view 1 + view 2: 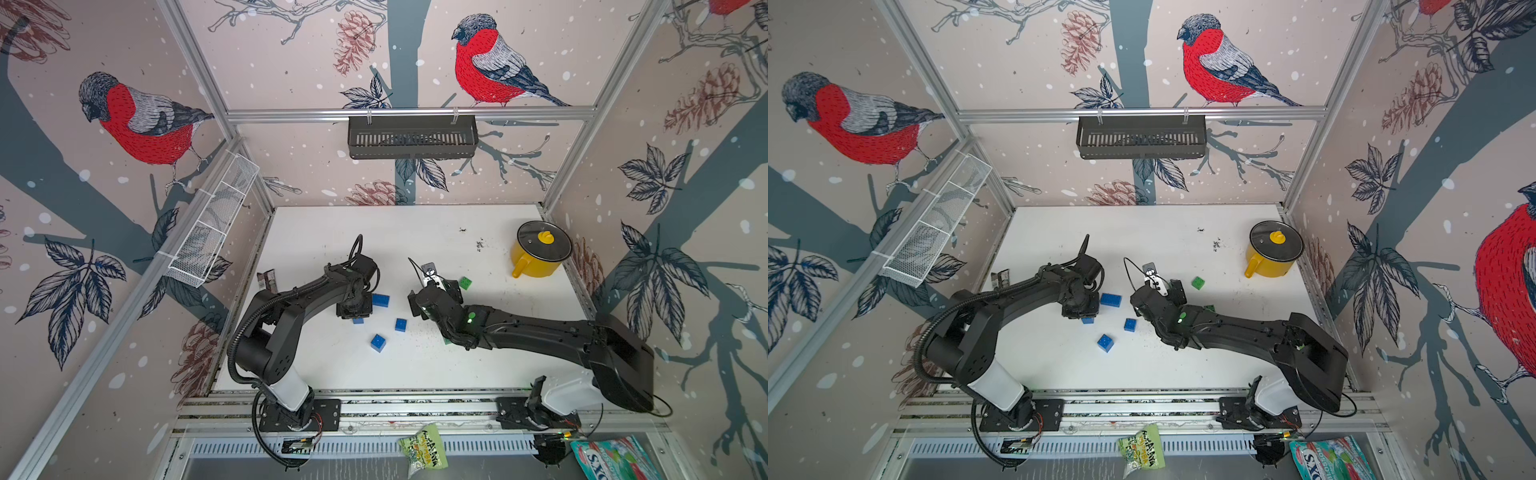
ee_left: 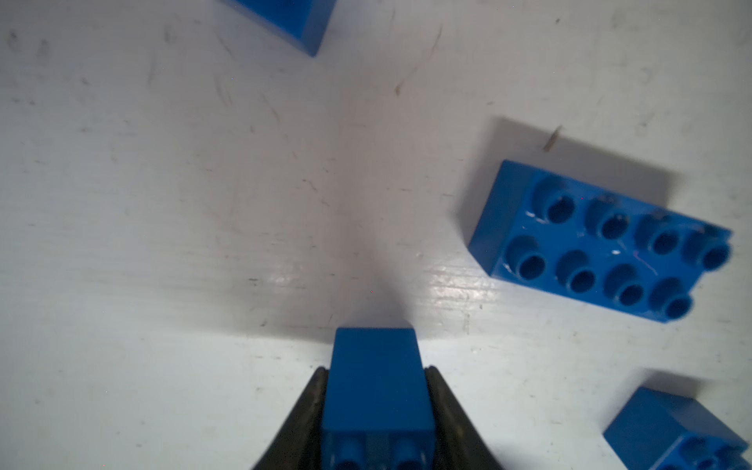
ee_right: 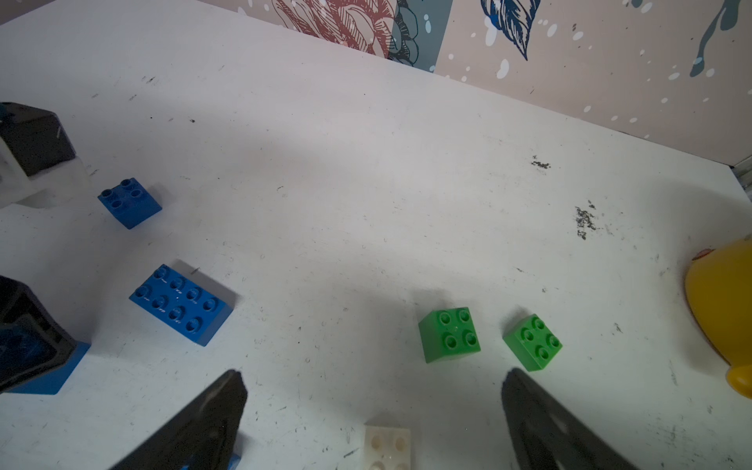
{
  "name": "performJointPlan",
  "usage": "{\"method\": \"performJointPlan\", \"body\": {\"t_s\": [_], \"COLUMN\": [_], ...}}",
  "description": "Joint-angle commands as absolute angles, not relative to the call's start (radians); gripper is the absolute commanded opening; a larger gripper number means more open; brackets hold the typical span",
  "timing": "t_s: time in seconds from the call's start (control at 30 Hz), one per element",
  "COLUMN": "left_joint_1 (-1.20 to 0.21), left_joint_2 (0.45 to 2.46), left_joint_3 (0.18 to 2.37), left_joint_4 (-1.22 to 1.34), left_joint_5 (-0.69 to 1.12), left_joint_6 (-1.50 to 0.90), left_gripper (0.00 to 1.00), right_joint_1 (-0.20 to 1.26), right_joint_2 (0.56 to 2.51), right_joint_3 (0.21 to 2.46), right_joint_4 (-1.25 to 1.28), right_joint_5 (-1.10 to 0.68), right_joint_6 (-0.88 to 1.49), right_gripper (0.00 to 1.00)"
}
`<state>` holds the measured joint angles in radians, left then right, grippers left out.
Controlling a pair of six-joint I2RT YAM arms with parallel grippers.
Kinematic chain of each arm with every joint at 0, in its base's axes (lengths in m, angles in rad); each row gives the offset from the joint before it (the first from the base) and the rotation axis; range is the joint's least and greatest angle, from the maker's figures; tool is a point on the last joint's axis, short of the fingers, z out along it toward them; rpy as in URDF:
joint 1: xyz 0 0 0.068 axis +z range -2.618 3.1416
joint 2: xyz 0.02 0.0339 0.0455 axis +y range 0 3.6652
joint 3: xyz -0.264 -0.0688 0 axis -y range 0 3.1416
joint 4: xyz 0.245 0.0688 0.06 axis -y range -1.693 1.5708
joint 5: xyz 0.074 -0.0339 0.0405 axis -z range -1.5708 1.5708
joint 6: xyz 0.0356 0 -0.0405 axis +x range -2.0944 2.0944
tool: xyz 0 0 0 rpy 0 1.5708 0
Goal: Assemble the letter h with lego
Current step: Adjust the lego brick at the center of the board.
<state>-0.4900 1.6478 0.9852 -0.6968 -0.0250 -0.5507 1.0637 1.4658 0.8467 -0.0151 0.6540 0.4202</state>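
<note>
My left gripper (image 2: 376, 370) is opening around a small blue lego brick (image 2: 376, 386), fingers at its two sides low over the table; both top views show this brick (image 1: 358, 320) (image 1: 1087, 320) peeking from under the gripper (image 1: 354, 309). A long blue brick (image 1: 380, 300) (image 2: 602, 240) lies just right of it. Two small blue bricks (image 1: 401, 324) (image 1: 378, 343) lie nearer the front. My right gripper (image 3: 374, 375) (image 1: 434, 297) hangs wide open and empty above a white brick (image 3: 386, 447). Two green bricks (image 3: 449, 334) (image 3: 533, 342) sit just beyond its fingertips.
A yellow pot (image 1: 540, 253) with a glass lid stands at the back right. A black basket (image 1: 411, 137) hangs on the back wall and a white mesh basket (image 1: 212, 224) on the left wall. A small wrapper (image 1: 266, 280) lies at the table's left edge.
</note>
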Motion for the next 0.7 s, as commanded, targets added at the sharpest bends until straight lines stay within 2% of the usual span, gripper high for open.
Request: {"method": "performJointPlan", "body": {"t_s": [0.0, 0.4, 0.53, 0.67], "left_joint_1": [-0.491, -0.494, -0.492, -0.471], "left_joint_2": [1.655, 1.645, 1.625, 1.518], "left_joint_3": [0.992, 1.137, 1.242, 1.243], "left_joint_4": [-0.740, -0.833, -0.896, -0.862], "left_joint_5": [-0.029, -0.122, -0.204, -0.226], "left_joint_6": [-0.539, -0.497, -0.483, -0.470], "left_gripper": [0.42, 0.60, 0.69, 0.82], "right_joint_1": [1.064, 1.066, 1.070, 1.147], "right_joint_2": [1.466, 1.473, 1.464, 1.492], "right_joint_3": [0.850, 0.857, 0.872, 0.903], "right_joint_4": [-0.017, -0.012, -0.016, -0.034], "right_joint_5": [0.666, 0.616, 0.460, 0.284], "right_joint_6": [0.432, 0.418, 0.375, 0.287], "right_gripper": [0.99, 1.00, 0.99, 1.00]}}
